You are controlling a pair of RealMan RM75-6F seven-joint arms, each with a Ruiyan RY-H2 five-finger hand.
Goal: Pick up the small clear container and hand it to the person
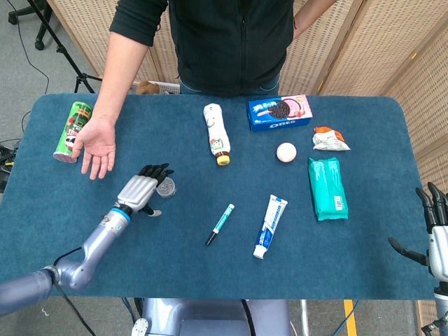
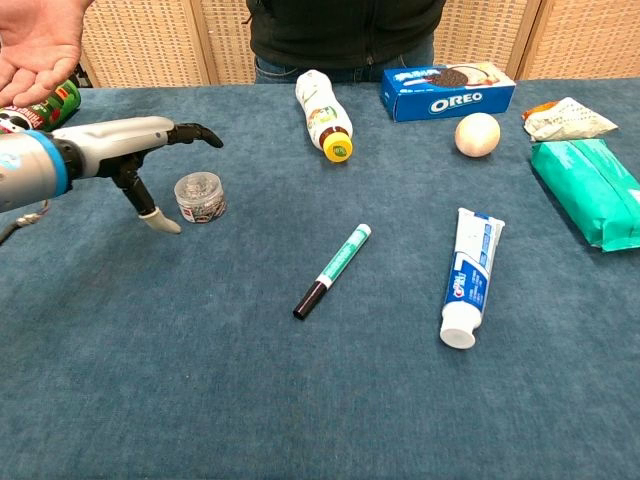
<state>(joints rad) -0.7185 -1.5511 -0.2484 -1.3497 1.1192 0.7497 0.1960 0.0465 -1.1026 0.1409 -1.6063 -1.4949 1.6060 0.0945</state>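
The small clear container (image 1: 167,187) (image 2: 200,196) stands upright on the blue table, left of centre. My left hand (image 1: 142,189) (image 2: 140,150) hovers just above and to the left of it, fingers spread, thumb pointing down beside the container, holding nothing. The person's open palm (image 1: 96,145) (image 2: 38,45) rests at the far left of the table. My right hand (image 1: 434,234) stays at the table's right edge, fingers apart, holding nothing.
A green chip can (image 1: 72,130) lies by the person's hand. A white bottle (image 1: 217,133), Oreo box (image 1: 280,113), round ball (image 1: 285,152), snack packet (image 1: 330,138), green tissue pack (image 1: 327,187), toothpaste (image 1: 270,225) and marker (image 1: 220,224) lie across the table.
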